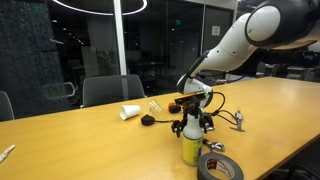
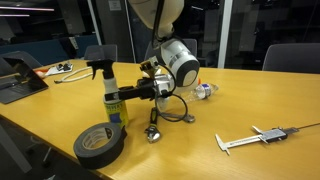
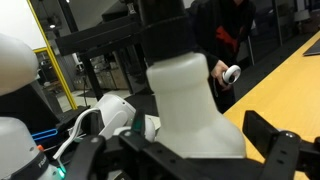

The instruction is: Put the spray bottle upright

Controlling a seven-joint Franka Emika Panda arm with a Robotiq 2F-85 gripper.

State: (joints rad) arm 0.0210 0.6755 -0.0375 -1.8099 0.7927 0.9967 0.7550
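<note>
Pale yellow-green, the spray bottle (image 1: pixel 190 150) stands upright on the wooden surface (image 1: pixel 80 140) in both exterior views, its base flat on the wood and its black trigger head on top. In an exterior view it sits just right of the frame's centre, low down; in an exterior view it stands left of centre (image 2: pixel 112 112), with the trigger head pointing toward the left edge.

The gripper (image 1: pixel 192 125) reaches in at the bottle's upper body, coming from the white arm (image 1: pixel 250 35) that fills the upper right of the frame. In an exterior view the gripper (image 2: pixel 120 96) comes level from the right and meets the bottle at mid-height.

In the wrist view the bottle's pale body (image 3: pixel 190 90) fills the middle of the frame, and the dark fingers (image 3: pixel 280 150) sit low at either side of it. They flank the bottle closely, but they are wide open and not pressing on it.

Just beside the bottle, toward the bottom of the frame, lies a wide black tape roll (image 1: pixel 220 167), flat on the surface; it shows at lower left in an exterior view (image 2: pixel 100 146). A white paper cup (image 1: pixel 130 112) lies on its side well apart, left of centre. Metal calipers (image 2: pixel 255 138) lie at the lower right
</note>
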